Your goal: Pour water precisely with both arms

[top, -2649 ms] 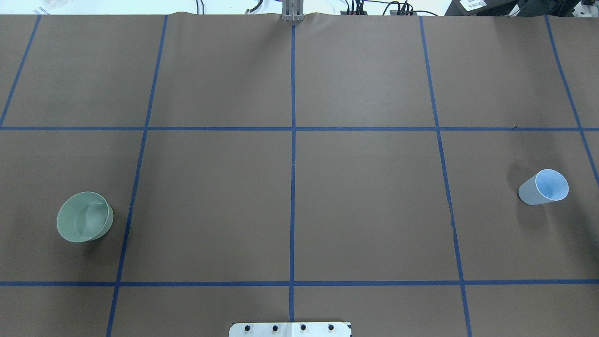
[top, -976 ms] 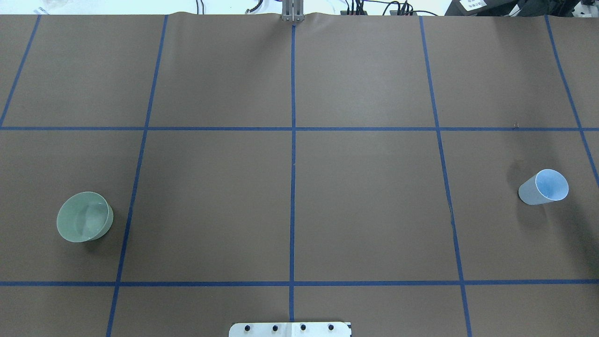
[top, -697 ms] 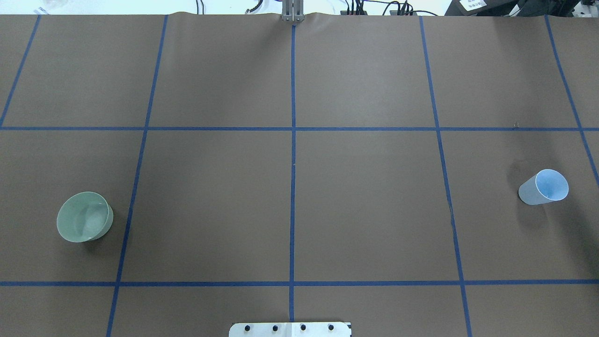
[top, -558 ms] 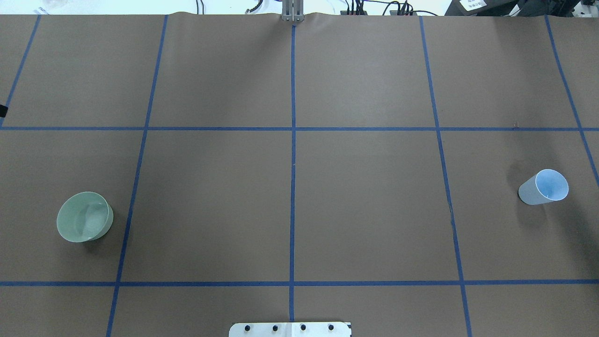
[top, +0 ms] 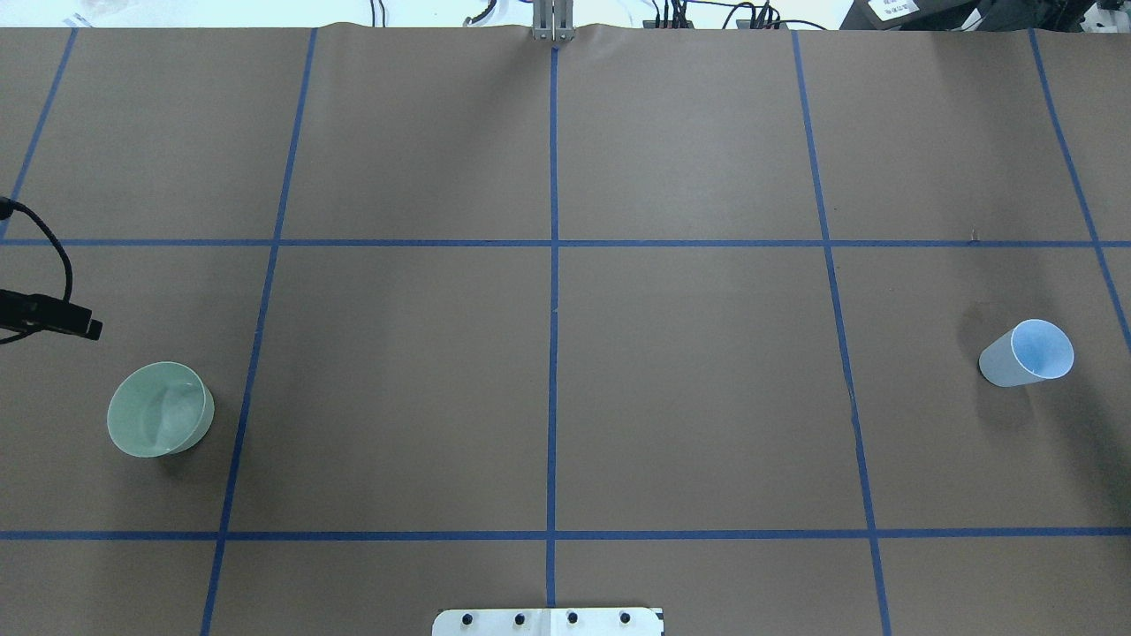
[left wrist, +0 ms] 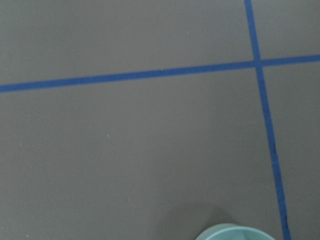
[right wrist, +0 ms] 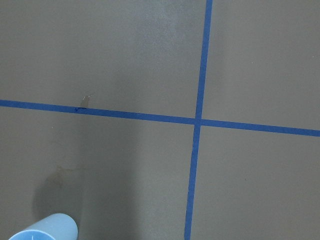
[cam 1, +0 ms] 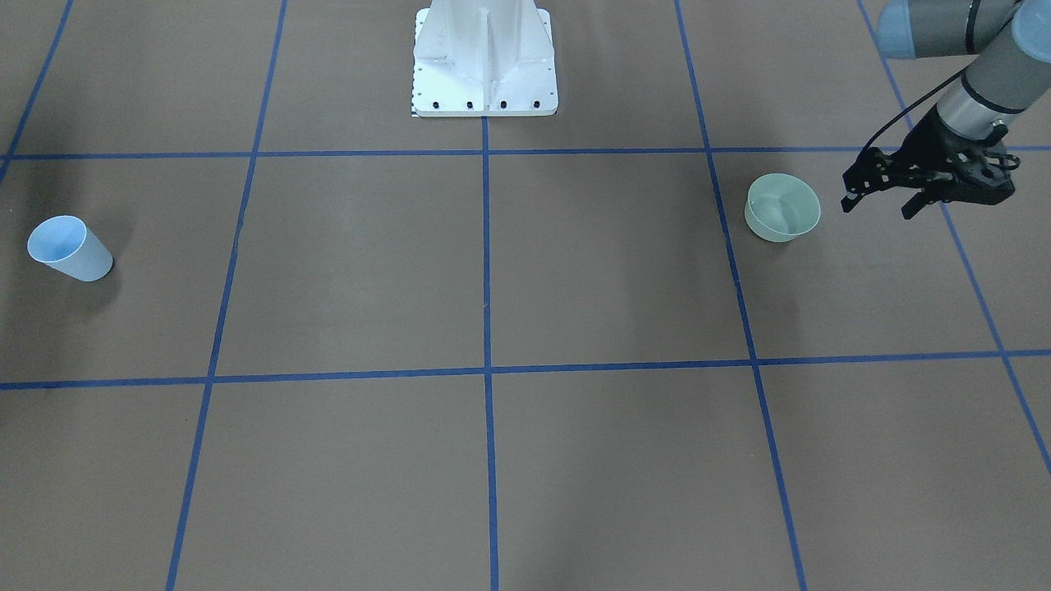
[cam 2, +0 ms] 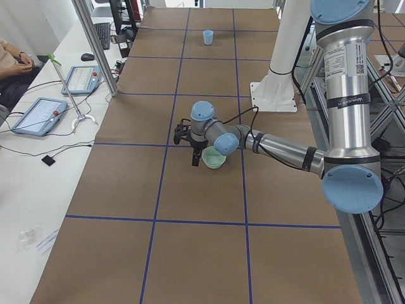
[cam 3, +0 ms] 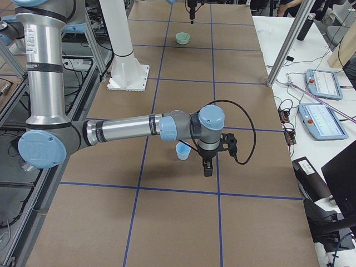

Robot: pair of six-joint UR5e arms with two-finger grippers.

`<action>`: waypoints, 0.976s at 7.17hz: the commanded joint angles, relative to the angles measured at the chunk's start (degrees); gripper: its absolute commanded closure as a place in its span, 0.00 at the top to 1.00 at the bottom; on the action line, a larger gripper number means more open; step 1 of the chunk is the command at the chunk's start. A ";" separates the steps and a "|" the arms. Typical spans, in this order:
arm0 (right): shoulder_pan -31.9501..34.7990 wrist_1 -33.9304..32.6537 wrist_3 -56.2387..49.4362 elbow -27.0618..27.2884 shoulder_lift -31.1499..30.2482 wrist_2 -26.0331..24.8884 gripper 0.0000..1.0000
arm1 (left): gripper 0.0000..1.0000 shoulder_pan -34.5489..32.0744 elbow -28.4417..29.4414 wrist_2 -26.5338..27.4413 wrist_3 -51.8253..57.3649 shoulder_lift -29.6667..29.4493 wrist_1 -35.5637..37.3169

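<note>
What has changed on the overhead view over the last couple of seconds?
The left gripper has come into the overhead view from its left edge and now hangs near the green bowl, apart from it, open and holding nothing. Nothing was taken hold of or let go. The green bowl and the blue cup stand where they were.

Front-facing: you look steeply down from across the table (cam 1: pixel 345 271), pedestal (cam 1: pixel 484 66) at the top edge.
Overhead: opposite side, forward and down, pedestal plate at your bottom edge; both views share the green bowl (cam 1: pixel 782 207) and blue cup (cam 1: pixel 69 248), mirrored.
Exterior left: table's end, along its length; left arm (cam 2: pixel 345 95) near, green bowl midway, blue cup far.
Exterior right: other end; right arm (cam 3: pixel 122 129) near, blue cup close, green bowl far.
Wrist views: close above the table, facing down; left catches the green bowl's rim, right the blue cup.
</note>
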 commanded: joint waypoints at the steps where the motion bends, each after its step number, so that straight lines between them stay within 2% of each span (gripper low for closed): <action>1: 0.00 -0.09 0.00 0.13 -0.05 0.09 1.00 | 1.00 7.33 0.12 5.29 -5.03 3.04 -3.23; 5: 0.00 0.00 0.00 0.04 -0.14 0.09 1.00 | 0.97 11.23 1.96 5.40 -7.17 1.99 -4.47; 6: 0.00 0.00 0.00 0.04 -0.14 0.09 1.00 | 0.87 11.32 3.01 5.22 -7.34 1.12 -4.64; 7: 0.00 0.00 0.00 0.04 -0.14 0.09 1.00 | 0.71 11.32 5.37 5.05 -7.26 -0.37 -4.73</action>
